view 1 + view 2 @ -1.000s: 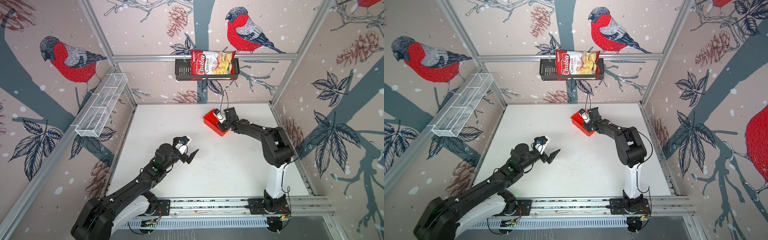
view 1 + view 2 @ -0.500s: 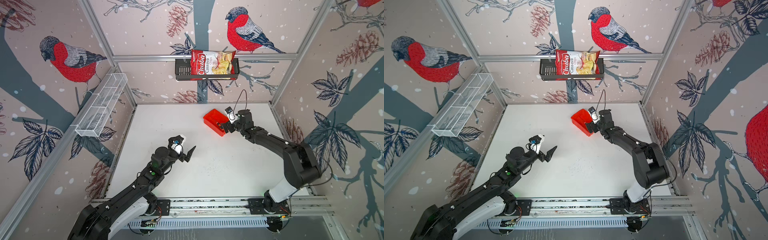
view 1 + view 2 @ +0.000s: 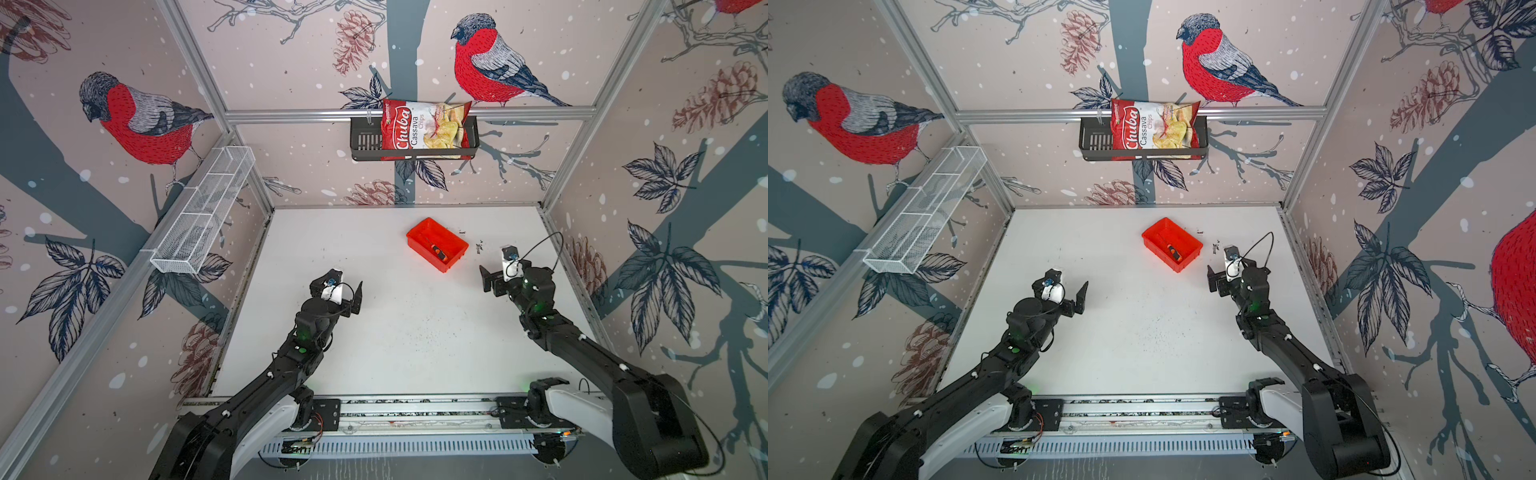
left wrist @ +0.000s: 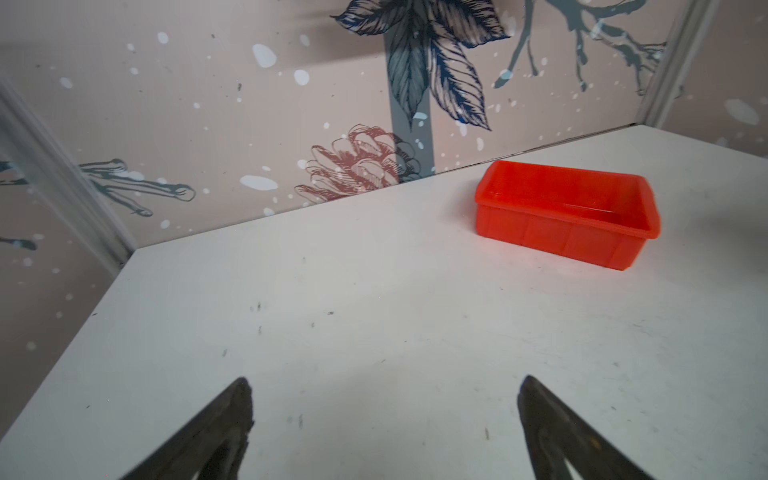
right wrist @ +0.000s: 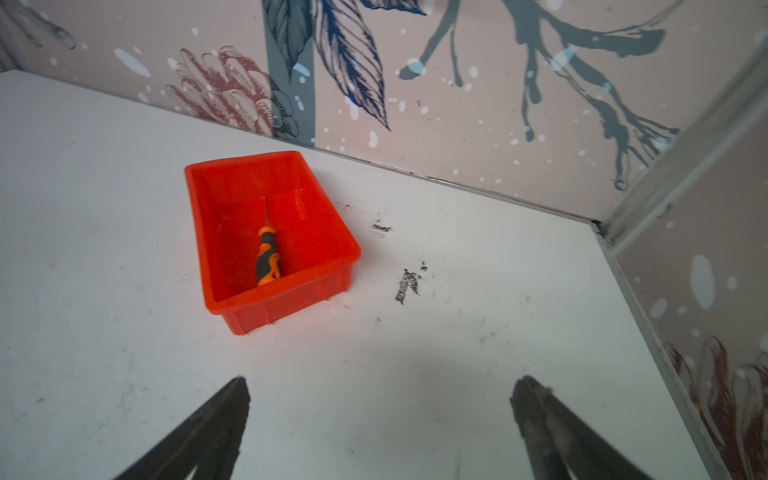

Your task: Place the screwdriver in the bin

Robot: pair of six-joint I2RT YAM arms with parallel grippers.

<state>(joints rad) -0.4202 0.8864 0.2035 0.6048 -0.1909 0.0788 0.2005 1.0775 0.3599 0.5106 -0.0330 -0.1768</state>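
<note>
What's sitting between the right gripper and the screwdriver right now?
Only the low near wall of the bin. The screwdriver already lies inside it, and the open right gripper hovers over bare table, with nothing else between them.

You can read just one label here: the chip bag (image 3: 424, 129) (image 3: 1152, 128) says "Chuba Cassava Chips", the brand in white script on red. It stands toward the right end of the black basket (image 3: 365, 142).
</note>
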